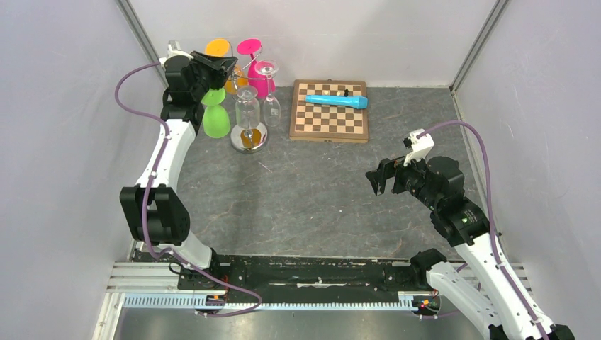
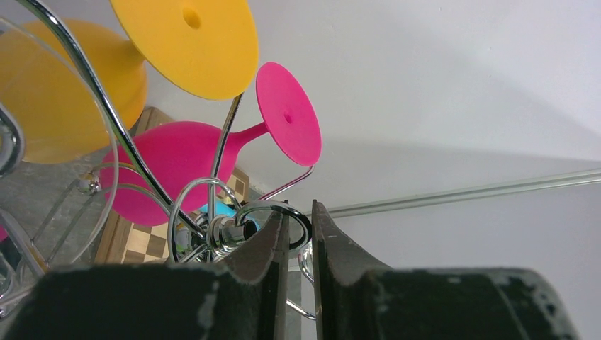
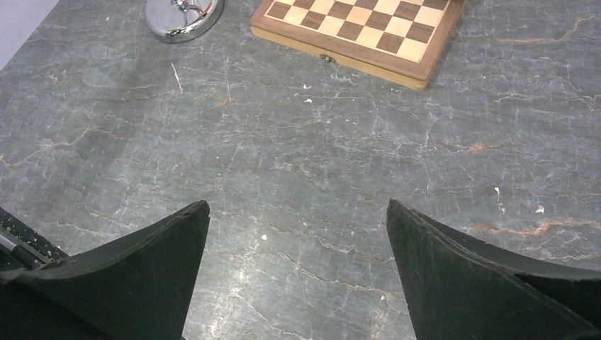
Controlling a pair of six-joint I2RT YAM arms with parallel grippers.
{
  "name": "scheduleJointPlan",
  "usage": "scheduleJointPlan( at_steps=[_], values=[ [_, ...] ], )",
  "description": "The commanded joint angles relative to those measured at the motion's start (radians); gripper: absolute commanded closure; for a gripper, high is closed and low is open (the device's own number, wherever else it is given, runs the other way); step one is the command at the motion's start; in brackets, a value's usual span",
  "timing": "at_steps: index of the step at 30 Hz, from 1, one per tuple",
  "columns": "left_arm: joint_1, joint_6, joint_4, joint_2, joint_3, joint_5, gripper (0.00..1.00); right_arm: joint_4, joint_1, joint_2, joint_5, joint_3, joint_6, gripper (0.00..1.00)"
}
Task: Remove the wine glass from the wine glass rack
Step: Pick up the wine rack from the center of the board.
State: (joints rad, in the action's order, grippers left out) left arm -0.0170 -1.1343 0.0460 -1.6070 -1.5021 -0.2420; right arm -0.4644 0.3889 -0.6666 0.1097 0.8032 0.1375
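Chrome wine glass rack (image 1: pixel 249 139) stands far left on the grey marbled counter (image 1: pixel 312 205), just left of a wooden chessboard (image 1: pixel 329 117). Glasses hang foot-up from its curled arms: orange wine glass (image 1: pixel 218 48), pink wine glass (image 1: pixel 259 83), green wine glass (image 1: pixel 215 120) and clear wine glasses (image 1: pixel 246 106).

Left end effector (image 1: pixel 225 65) is up at the rack's top, directly above the green glass, with orange and pink just beyond. Wrist view: its fingers (image 2: pixel 266 262) are nearly pressed together with a thin slit left. Tips sit at the wire curls by the pole top; can't tell if anything is pinched.

Right end effector (image 1: pixel 383 178) is spread wide and holds nothing, over bare counter, well apart from the rack. A blue tapered tube (image 1: pixel 339 101) lies on the chessboard.
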Motion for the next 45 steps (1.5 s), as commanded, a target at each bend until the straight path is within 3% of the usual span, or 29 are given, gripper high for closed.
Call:
scheduleJointPlan(
  at_steps=[1,45],
  values=[
    [-0.004,-0.036,0.115,0.089,-0.03,-0.036,0.98,0.028,0.003,0.011,0.012,0.006,-0.005,0.02],
    [-0.003,-0.096,0.181,0.136,-0.13,-0.086,0.98,0.02,0.002,-0.016,0.028,0.047,0.007,0.02]
  ],
)
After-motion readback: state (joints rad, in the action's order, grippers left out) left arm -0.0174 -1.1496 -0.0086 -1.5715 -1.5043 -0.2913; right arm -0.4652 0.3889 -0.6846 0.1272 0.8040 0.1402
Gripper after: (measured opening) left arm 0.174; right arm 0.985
